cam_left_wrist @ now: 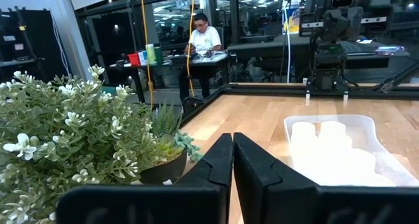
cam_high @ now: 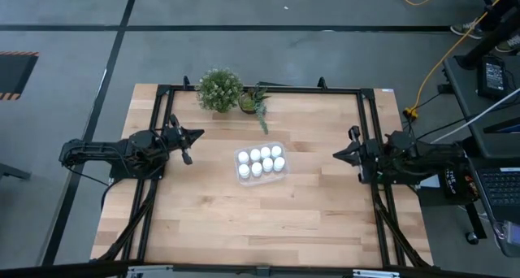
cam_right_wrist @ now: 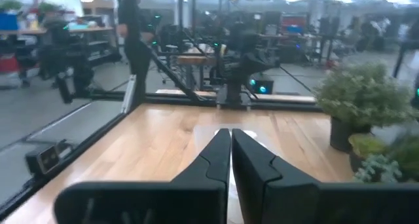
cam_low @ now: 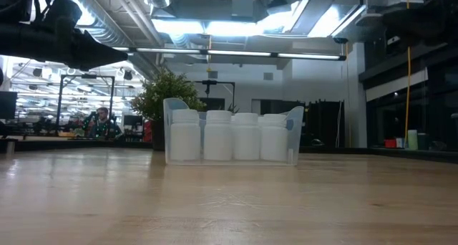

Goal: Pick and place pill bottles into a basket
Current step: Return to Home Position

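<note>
bottles in basket, between left end effector, right end effector

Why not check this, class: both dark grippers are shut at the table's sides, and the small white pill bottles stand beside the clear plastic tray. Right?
No. The high view shows the small white pill bottles inside the clear plastic tray, not beside it. Left gripper and right gripper are shut.
</note>
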Tool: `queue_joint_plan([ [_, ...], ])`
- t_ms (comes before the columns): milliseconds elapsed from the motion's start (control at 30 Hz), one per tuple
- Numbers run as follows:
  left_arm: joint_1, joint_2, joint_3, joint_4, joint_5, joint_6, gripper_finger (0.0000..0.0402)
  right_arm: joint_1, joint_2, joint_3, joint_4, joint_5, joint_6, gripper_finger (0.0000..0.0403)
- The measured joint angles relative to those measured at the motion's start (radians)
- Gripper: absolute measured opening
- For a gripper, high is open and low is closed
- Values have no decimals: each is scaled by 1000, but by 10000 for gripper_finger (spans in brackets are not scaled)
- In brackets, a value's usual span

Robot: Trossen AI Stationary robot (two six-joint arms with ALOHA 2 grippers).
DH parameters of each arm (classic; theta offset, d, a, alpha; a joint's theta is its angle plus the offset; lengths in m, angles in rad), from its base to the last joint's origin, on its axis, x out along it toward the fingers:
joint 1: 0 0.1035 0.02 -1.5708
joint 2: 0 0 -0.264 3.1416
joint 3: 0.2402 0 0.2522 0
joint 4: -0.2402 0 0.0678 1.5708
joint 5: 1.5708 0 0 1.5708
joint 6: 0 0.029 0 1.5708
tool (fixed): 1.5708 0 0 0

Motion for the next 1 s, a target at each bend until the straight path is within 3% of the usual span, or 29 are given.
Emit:
queue_joint_plan([
  [333,0,0,0,0,0,0,8,42,0,-3,-27,0,30,20],
  [500,0,0,0,0,0,0,7,42,0,-141,177,0,34,20],
  [1000,0,0,0,4,-1,0,6,14,0,-150,140,0,48,20],
])
